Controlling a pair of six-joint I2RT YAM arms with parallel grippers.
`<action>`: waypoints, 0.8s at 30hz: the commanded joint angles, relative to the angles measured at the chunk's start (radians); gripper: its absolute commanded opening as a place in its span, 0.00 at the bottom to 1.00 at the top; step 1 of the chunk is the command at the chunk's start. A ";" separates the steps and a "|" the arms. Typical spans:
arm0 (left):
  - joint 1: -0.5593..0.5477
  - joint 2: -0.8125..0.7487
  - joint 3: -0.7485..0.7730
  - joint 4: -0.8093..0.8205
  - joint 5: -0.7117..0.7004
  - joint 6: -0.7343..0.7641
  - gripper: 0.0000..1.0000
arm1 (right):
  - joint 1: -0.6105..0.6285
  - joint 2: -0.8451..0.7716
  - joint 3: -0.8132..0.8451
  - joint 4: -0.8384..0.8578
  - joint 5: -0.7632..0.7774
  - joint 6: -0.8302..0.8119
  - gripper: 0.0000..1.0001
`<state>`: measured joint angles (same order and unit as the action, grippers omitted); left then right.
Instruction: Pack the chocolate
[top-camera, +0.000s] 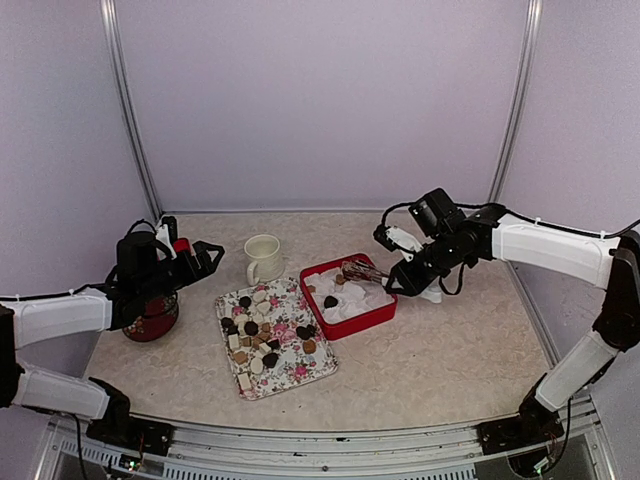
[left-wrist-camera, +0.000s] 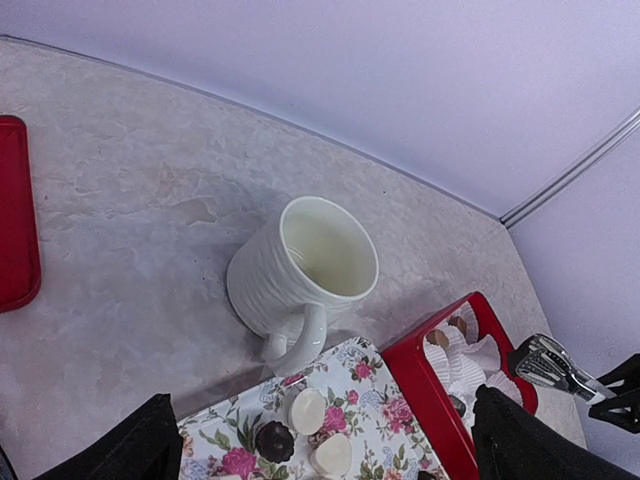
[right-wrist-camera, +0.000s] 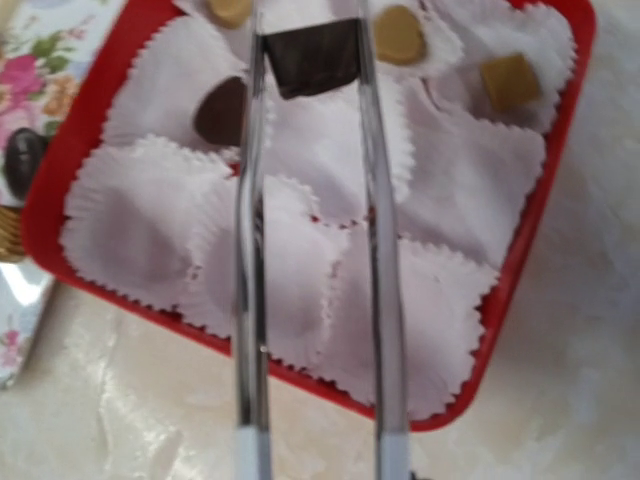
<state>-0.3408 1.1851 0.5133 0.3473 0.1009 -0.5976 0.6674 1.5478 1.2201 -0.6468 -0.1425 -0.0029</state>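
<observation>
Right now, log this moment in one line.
right claw: tongs gripping dark chocolate over red box | left claw: open, facing mug

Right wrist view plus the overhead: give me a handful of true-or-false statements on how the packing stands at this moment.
1. The right pincer grips tongs that hold a dark square chocolate over the red box. True.
2. Every one of the paper liners in the red box is filled. False: only a few hold a piece and most are bare.
3. The mug lies on its side. False: it stands upright, and it looks empty.
4. The left pincer is open and holds nothing. True.
5. The floral tray has been cleared. False: many chocolates lie on it.
</observation>
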 joint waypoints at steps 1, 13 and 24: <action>0.002 0.002 0.012 0.020 0.003 0.001 0.99 | -0.022 -0.012 -0.023 0.055 -0.003 0.020 0.27; 0.003 0.010 0.010 0.020 -0.005 0.009 0.99 | -0.025 0.048 -0.061 0.090 -0.014 0.014 0.27; 0.003 0.014 0.012 0.019 -0.007 0.009 0.99 | -0.025 0.081 -0.059 0.093 -0.020 0.009 0.34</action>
<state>-0.3408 1.1931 0.5133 0.3485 0.1001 -0.5968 0.6491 1.6241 1.1637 -0.5827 -0.1490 0.0025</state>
